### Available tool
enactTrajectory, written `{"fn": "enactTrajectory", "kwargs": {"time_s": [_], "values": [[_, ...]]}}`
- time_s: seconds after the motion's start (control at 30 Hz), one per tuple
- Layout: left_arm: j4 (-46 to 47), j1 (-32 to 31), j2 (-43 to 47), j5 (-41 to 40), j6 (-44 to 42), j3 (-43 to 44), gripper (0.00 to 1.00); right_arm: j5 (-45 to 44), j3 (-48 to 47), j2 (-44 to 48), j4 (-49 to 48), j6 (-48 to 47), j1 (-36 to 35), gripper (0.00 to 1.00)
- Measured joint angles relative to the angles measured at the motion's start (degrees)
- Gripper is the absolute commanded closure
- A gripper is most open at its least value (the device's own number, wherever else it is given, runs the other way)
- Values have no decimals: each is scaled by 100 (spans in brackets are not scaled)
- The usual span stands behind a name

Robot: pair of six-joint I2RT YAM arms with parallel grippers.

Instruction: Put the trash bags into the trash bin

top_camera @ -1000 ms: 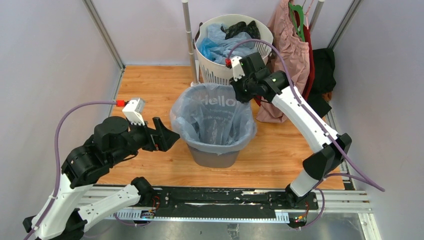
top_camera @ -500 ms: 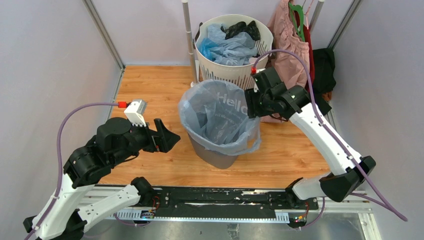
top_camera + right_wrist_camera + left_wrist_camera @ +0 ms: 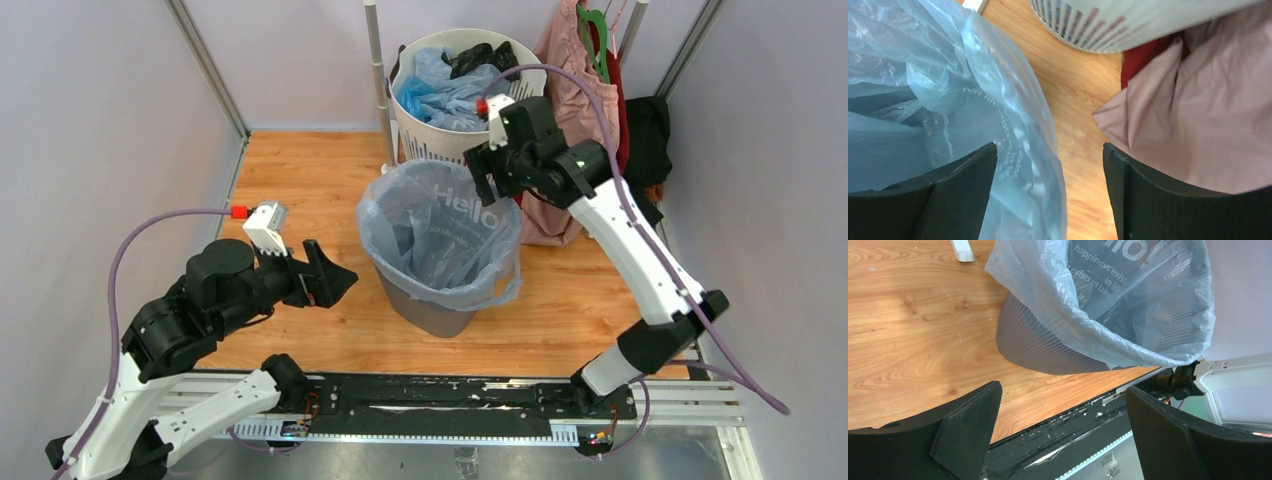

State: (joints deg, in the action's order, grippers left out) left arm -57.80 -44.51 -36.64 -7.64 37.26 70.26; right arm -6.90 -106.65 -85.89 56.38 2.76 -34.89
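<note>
While the overhead camera is taking in the whole wooden tabletop (image 3: 300, 180), we are seeing two containers at once. The grey ribbed trash bin (image 3: 430, 315) is standing mid-tabletop, and the white slotted basket (image 3: 530, 70) is sitting behind it by the upright pole (image 3: 378, 80). The pale blue bag (image 3: 440, 230) is lining the trash bin. Its mouth is folding out over the rim and its "Hello" lettering is facing us from the far inner wall. More folds of blue plastic are lying loose inside. The basket is holding crumpled blue bags (image 3: 445, 95) and a black bag (image 3: 480, 55).

The left claw (image 3: 328, 277) is hanging wide and empty, apart from the bin on its right. Its wrist camera is giving us what the overhead view is hiding: the ribbed, tapering wall of the bin and small print under the big lettering.

The right claw (image 3: 492, 190) is hovering at the far right of the bin's rim, jaws well apart and gripping nothing. Its wrist view is showing the bag's edge running beneath and between the fingers (image 3: 958, 190). The pink garment (image 3: 1198, 125) is spreading under the other finger, with red cloth (image 3: 1143, 55) beside it.
</note>
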Motion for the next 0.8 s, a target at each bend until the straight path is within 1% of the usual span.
{"fn": "enactTrajectory", "kwargs": {"time_s": [0.07, 0.1, 0.17, 0.3, 0.43, 0.6, 0.63, 0.73, 0.77, 0.8], "values": [[2, 0, 46, 13, 4, -13, 0, 162, -160, -317, -76, -286, 0, 21], [2, 0, 72, 15, 15, -20, 0, 247, -236, -496, -111, -428, 0, 24], [-4, 0, 107, 24, 26, -22, 0, 442, -321, -820, -153, -673, 0, 34], [-28, 0, 155, 37, 46, -22, 0, 702, -332, -1176, -146, -920, 0, 57], [-72, 0, 162, 39, 46, -22, 1, 717, -243, -1106, -129, -855, 0, 79], [-105, 0, 162, 52, 57, -22, 1, 619, 203, -660, 31, -450, -2, 90], [-107, 0, 162, 55, 63, -22, 1, 503, 343, -501, 101, -175, -28, 90], [-107, 0, 162, 57, 66, -22, 1, 177, 516, -229, 282, 573, -33, 80], [-107, 0, 162, 57, 66, -24, 1, 68, 706, -50, 313, 898, -33, 74], [-107, 0, 162, 57, 66, -24, 1, 39, 807, 35, 332, 1075, -33, 63]]}}
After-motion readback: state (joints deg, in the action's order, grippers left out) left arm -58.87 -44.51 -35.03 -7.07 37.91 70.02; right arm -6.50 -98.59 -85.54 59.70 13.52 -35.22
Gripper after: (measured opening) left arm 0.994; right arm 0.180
